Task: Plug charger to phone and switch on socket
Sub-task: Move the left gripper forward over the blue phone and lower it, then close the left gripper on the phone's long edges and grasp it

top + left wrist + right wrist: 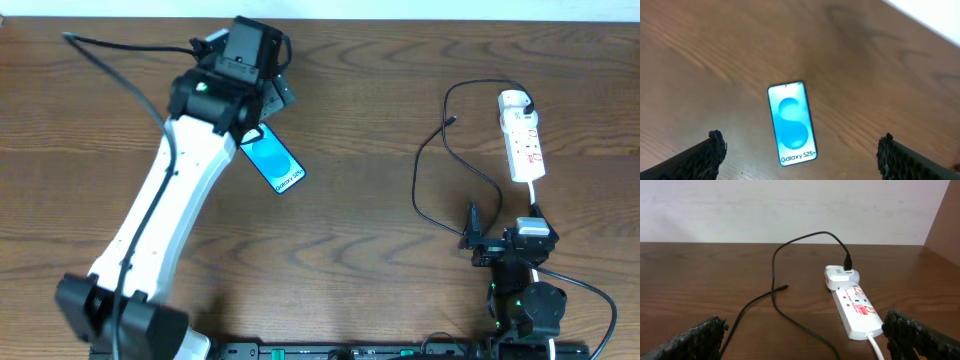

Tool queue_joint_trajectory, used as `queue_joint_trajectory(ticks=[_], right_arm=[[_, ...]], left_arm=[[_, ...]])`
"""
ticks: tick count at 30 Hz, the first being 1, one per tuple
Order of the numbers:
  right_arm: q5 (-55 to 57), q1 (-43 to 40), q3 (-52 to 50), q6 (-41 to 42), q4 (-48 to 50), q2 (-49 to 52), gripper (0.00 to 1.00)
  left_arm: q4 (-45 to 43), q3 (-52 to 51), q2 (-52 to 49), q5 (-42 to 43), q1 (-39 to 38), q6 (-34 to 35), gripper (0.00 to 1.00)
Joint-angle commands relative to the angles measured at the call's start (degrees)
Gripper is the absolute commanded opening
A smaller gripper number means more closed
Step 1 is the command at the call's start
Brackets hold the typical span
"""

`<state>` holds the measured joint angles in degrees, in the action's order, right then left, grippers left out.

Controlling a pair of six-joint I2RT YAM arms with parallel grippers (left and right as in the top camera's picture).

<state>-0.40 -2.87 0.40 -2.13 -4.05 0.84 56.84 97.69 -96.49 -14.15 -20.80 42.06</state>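
Upper end of phone (280, 168) under left arm (165, 205), charger (847, 261) tail in frame

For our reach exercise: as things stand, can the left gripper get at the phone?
Probably yes: the left gripper is open and aimed at the phone, which lies flat on the table with nothing between them.

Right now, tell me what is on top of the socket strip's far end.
A white adapter sits on the socket at its far end, the charger's black plug in its top. What lies beneath the adapter is covered and cannot be seen.
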Motion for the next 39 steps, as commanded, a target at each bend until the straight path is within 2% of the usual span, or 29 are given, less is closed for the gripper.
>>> queue_joint_trajectory(ticks=[1,7,13,22,30,39], right_arm=[[0.2,-0.3,-0.1,0.3,-0.2,-0.5,0.99],[0.2,-0.3,-0.1,0.3,-0.2,-0.5,0.99],[0.2,-0.3,-0.1,0.3,-0.2,-0.5,0.99],[0.2,-0.3,-0.1,0.3,-0.2,-0.5,0.99],[0.2,-0.3,-0.1,0.3,-0.2,-0.5,0.99],[0.2,-0.3,-0.1,0.3,-0.2,-0.5,0.99]], left_arm=[[0.9,1.0,-3.8,-1.5,-0.1,3.3,0.98],[0.8,1.0,-9.3,-1.6,0.3,3.6,0.98],[0.9,0.9,-14.1,2.1,1.7,8.3,0.98],[0.5,0.7,-19.7,15.8,7.3,7.3,0.98],[-2.0,-2.5,-20.1,19.8,7.6,4.0,0.98],[-5.4,-8.8,-20.1,20.2,7.6,4.1,0.98]])
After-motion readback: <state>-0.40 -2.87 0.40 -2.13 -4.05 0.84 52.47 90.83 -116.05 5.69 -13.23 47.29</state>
